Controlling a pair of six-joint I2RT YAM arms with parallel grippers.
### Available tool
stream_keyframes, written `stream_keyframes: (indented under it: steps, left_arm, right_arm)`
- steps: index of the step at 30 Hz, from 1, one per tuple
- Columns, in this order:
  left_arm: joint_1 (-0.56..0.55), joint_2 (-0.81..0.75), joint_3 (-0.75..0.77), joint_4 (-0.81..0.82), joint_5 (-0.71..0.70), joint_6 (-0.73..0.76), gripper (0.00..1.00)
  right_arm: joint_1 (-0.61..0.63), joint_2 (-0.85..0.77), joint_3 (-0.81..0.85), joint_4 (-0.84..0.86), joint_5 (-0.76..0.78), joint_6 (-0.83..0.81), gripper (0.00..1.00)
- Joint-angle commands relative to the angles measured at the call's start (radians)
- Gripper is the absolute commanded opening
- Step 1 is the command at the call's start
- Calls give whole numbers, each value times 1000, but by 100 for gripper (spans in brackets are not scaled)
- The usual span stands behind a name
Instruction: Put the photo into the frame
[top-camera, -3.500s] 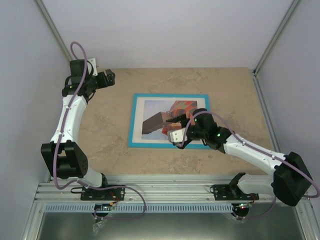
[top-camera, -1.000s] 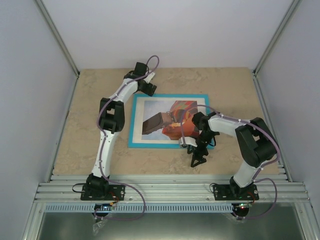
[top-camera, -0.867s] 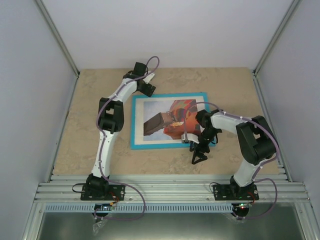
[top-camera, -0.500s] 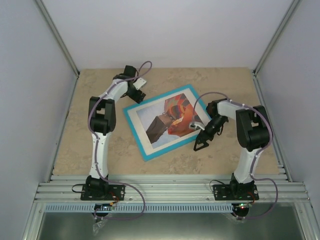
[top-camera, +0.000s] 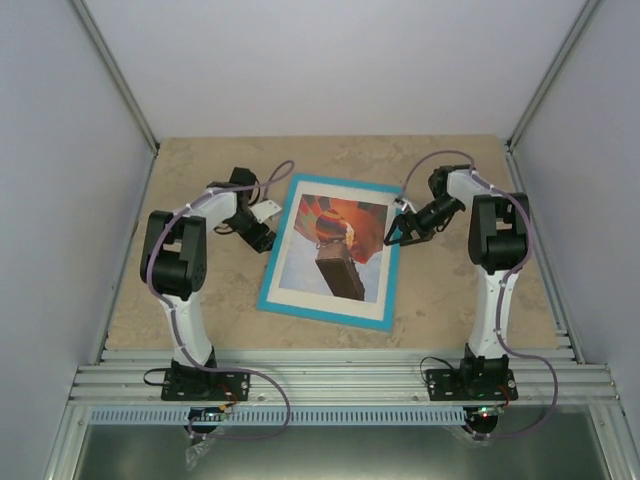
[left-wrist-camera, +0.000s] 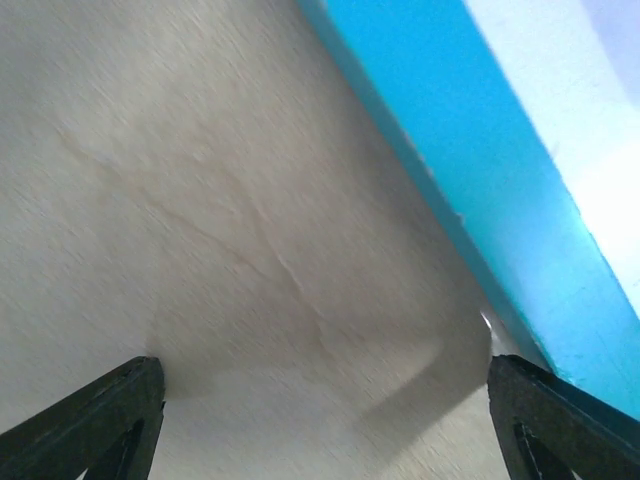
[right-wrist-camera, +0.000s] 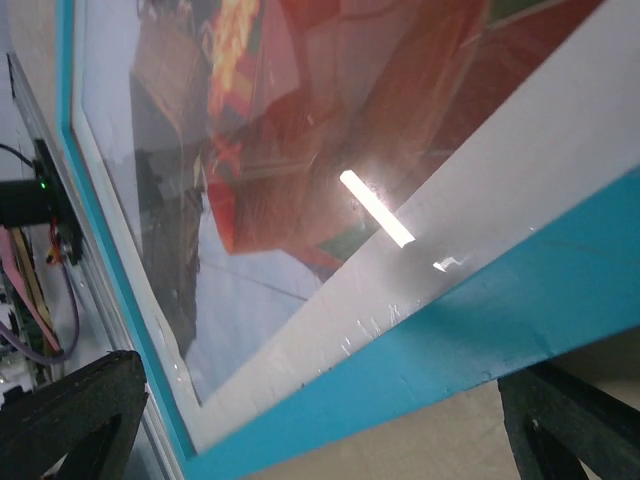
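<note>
Rotation is the news: the large rectangular turquoise-rimmed picture frame (top-camera: 320, 313), lying crosswise a second ago, now lies with its long sides running away from the arms, flat on the tan stone-patterned tabletop (top-camera: 440, 300). Behind its clear pane sits the rectangular paper print (top-camera: 335, 240) of an orange-red balloon (basket toward the arms). Just beside the frame's left rim is the left gripper (top-camera: 266, 240), and near its far right corner the right gripper (top-camera: 395, 236); both claws are spread wide, holding nothing. By my judgement the photo is in and the task is nearly finished.
</note>
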Motion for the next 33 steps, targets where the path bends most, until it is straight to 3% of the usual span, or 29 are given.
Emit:
stream_keyframes:
  steps: [1, 9, 17, 21, 25, 33]
  left_arm:
    - [-64, -2, -107, -42, 264, -6, 89]
    - [-78, -31, -209, 13, 331, -32, 87]
    - [-68, -5, -152, 19, 304, -43, 86]
    - [-48, -19, -102, -26, 286, -24, 91]
    - [0, -74, -15, -90, 263, -10, 99]
    - [99, -96, 367, -166, 177, -114, 99]
  right_arm:
    - [59, 105, 6, 219, -105, 45, 98]
    - [60, 116, -46, 309, -169, 195, 98]
    - [48, 58, -146, 349, -156, 220, 98]
    - [4, 8, -149, 337, -142, 193, 98]
    - [-49, -79, -121, 314, -132, 148, 98]
    - [-126, -241, -7, 278, -107, 58, 98]
